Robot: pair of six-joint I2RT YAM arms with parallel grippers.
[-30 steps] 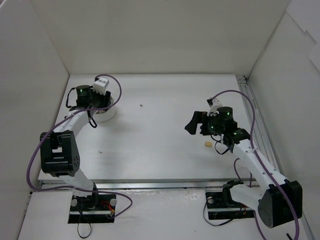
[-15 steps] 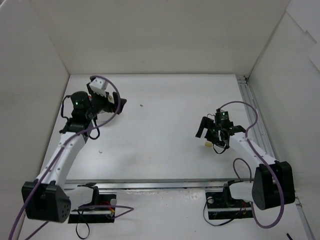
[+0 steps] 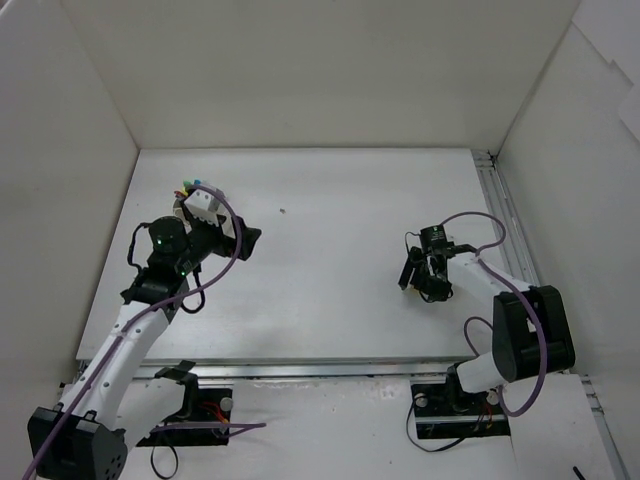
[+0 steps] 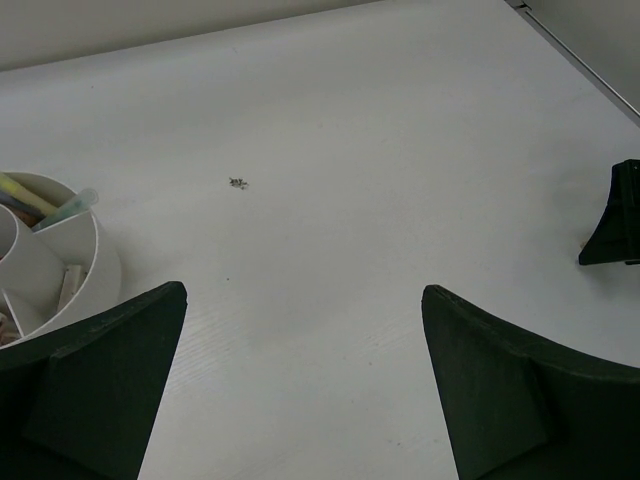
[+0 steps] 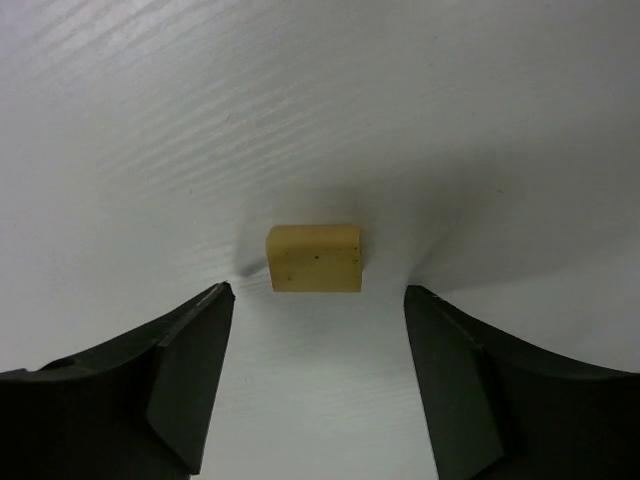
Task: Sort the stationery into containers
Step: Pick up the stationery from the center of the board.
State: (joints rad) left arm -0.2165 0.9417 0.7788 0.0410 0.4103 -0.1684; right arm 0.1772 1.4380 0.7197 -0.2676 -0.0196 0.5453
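A small tan eraser block (image 5: 314, 258) lies flat on the white table just beyond my right gripper's (image 5: 318, 292) tips, centred in their gap. The jaws stand apart and touch nothing. In the top view the right gripper (image 3: 413, 276) points down and hides the eraser. The round white divided container (image 4: 60, 270) sits at the left of the left wrist view, holding highlighters (image 4: 45, 205) and eraser blocks. From above only the coloured highlighter ends (image 3: 186, 186) show beside the left wrist. My left gripper (image 4: 300, 290) is wide open and empty, to the right of the tub.
White walls close in the table on the left, back and right. A metal rail (image 3: 505, 230) runs along the right edge. A tiny dark speck (image 3: 283, 211) lies mid-table behind the grippers, also seen as the speck (image 4: 238, 183) from the left wrist.
My left gripper opened wide and drew back from over the tub, toward the near side and right. My right gripper dropped down over the eraser and its jaws narrowed.
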